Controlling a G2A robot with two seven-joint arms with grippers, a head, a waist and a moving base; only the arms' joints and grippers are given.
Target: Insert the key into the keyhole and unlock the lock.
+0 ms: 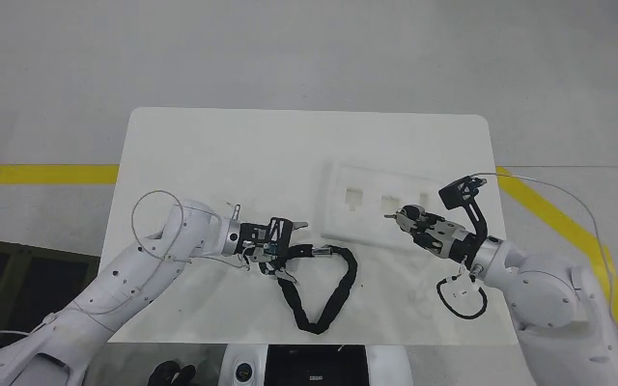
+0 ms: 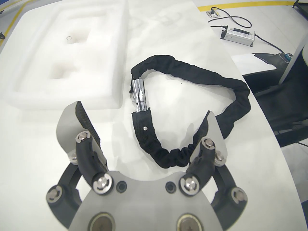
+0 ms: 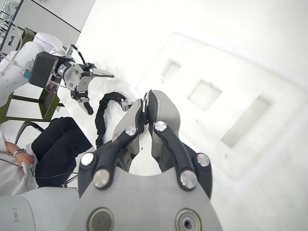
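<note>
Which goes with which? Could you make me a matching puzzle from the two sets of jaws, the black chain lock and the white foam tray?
1. left jaws
2. right jaws
3. chain lock
4. foam tray

A. pinching the small key
B. white, with square hollows
C. spread open by the chain
D. lying in a loop on the table

Pairs: 1-C, 2-A, 3-D, 4-B.

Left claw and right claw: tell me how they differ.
The left claw is open and empty; the right claw is shut on the key. The left claw is over the chain lock; the right claw is above the foam tray. Both are silver metal lined in black.
</note>
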